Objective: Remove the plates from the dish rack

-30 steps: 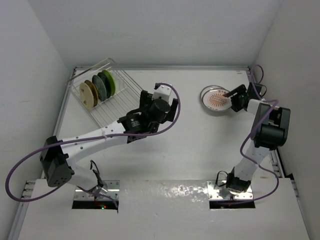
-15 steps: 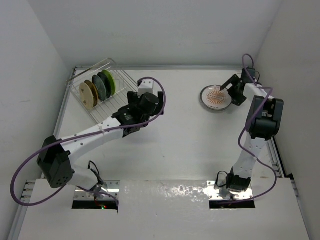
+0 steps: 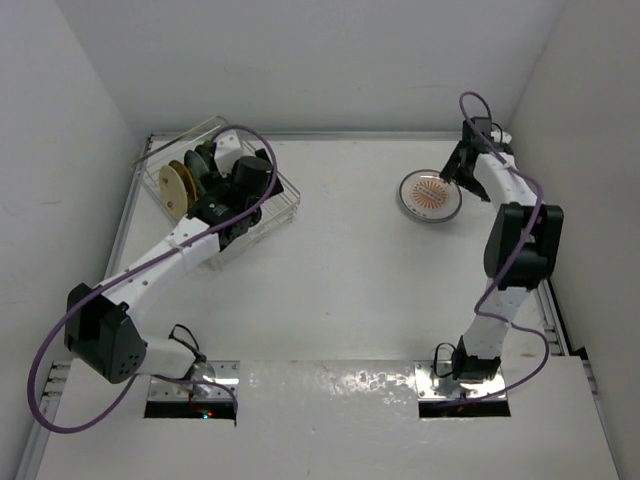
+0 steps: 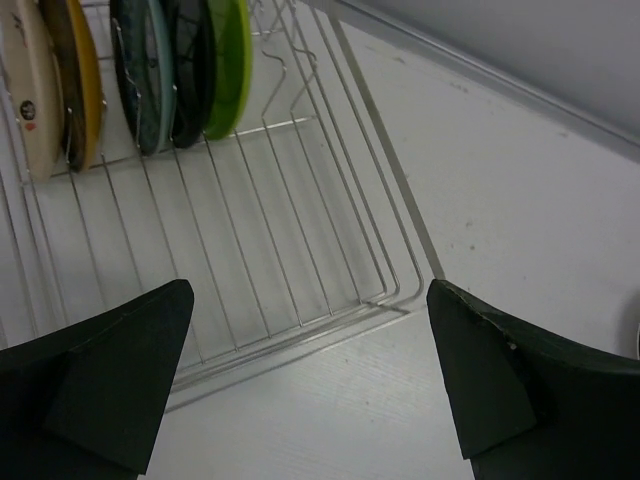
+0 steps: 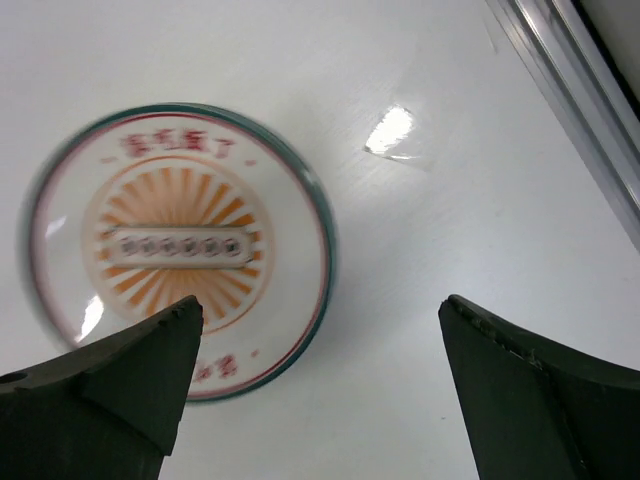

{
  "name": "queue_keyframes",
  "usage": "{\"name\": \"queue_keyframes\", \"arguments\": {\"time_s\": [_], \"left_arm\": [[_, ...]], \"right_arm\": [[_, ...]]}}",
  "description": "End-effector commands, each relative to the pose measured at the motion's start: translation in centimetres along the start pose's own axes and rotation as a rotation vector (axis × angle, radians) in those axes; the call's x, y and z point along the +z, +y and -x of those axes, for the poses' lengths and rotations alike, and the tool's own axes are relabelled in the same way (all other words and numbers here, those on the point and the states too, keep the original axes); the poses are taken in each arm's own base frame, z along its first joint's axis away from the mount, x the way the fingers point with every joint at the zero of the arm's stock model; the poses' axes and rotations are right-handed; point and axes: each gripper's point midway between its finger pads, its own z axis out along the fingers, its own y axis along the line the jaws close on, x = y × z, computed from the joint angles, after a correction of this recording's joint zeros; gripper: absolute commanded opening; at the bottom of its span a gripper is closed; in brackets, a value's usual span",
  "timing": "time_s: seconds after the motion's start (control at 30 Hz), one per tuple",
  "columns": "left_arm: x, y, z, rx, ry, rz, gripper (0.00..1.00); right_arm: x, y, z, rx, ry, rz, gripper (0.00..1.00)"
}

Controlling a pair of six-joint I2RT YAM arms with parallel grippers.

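- White walls (image 3: 300, 60) close in a white table (image 3: 350, 290) on three sides, with both arms reaching toward its far end.
- At the far left corner sits the dish rack (image 4: 290, 240), set at an angle to the table edge.
- Standing on edge in its slots, from the wrist view's left: a cream plate (image 4: 25, 90), a tan plate (image 4: 75, 80) with an amber rim, a dark green plate (image 4: 140, 70), another dark plate (image 4: 190, 60), and a lime green plate (image 4: 228, 60) close against it.
- Slots on the rack's near side hold nothing.
- Left gripper (image 4: 310, 390) hangs over the rack's bare wires, fingers spread wide and holding nothing, apart from the plates.
- Out of the rack, the sunburst plate (image 5: 175, 250) lies flat on the table at the far right, face up, with a teal rim and red characters around the orange rays.
- Right gripper (image 5: 320, 390) hovers above that plate's edge, fingers spread wide, gripping nothing.
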Motion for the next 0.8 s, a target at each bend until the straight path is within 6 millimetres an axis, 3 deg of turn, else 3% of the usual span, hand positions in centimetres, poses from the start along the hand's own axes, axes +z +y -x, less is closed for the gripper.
{"name": "queue_keyframes", "arguments": {"time_s": [0.0,0.03,0.07,0.1,0.13,0.17,0.2,0.23,0.27,0.3,0.33,0.43,0.47,0.5,0.57,0.63,0.77], "left_arm": [[0.5,1.7,4.2,-0.122,-0.065,0.033,1.00],[1.0,2.6,4.6,-0.135,-0.068,0.058,1.00],[2.0,4.1,5.4,-0.157,-0.074,0.101,1.00],[2.5,4.6,5.9,-0.168,-0.080,0.108,1.00],[3.1,4.9,6.1,-0.178,-0.081,0.114,0.99],[4.0,5.8,6.6,-0.190,-0.082,0.136,0.96],[4.3,6.6,6.7,-0.198,-0.080,0.175,0.96],[4.9,7.8,7.5,-0.220,-0.087,0.225,0.94],[5.3,8.6,7.8,-0.230,-0.087,0.244,0.93],[5.8,8.9,7.8,-0.232,-0.071,0.234,0.92],[6.6,10.7,8.4,-0.254,-0.073,0.266,0.87],[8.5,13.1,9.2,-0.246,-0.051,0.307,0.76],[9.6,14.2,9.5,-0.239,-0.038,0.339,0.69],[9.5,14.2,9.1,-0.226,-0.017,0.336,0.69],[10.9,15.9,9.3,-0.224,0.008,0.376,0.55],[12.1,16.8,9.7,-0.227,0.013,0.373,0.49],[13.5,16.8,10.3,-0.209,0.041,0.345,0.47]], "right_arm": [[-8.3,3.8,2.4,-0.095,-0.204,0.208,0.99],[-9.4,5.3,1.2,-0.124,-0.204,0.304,0.99],[-9.5,6.5,-2.5,-0.179,-0.150,0.380,0.99],[-11.8,7.3,-3.0,-0.181,-0.172,0.463,0.99],[-12.7,8.2,-4.6,-0.196,-0.157,0.528,0.99],[-12.4,8.4,-9.0,-0.251,-0.098,0.560,0.99],[-14.1,9.0,-9.4,-0.252,-0.136,0.638,0.99],[-13.2,8.3,-13.8,-0.285,-0.074,0.648,0.99],[-13.4,8.4,-15.3,-0.271,-0.064,0.687,0.99],[-13.7,8.7,-15.6,-0.250,-0.090,0.729,0.98],[-13.5,8.0,-18.5,-0.251,-0.029,0.763,0.98],[-12.7,7.0,-21.3,-0.248,0.022,0.781,0.97],[-12.7,7.1,-21.4,-0.241,0.014,0.795,0.97],[-12.6,7.0,-21.8,-0.240,0.023,0.797,0.97],[-12.4,7.1,-22.6,-0.237,0.052,0.813,0.97],[-12.5,7.6,-22.7,-0.241,0.064,0.830,0.96],[-12.5,7.8,-22.8,-0.246,0.073,0.839,0.96]]}}
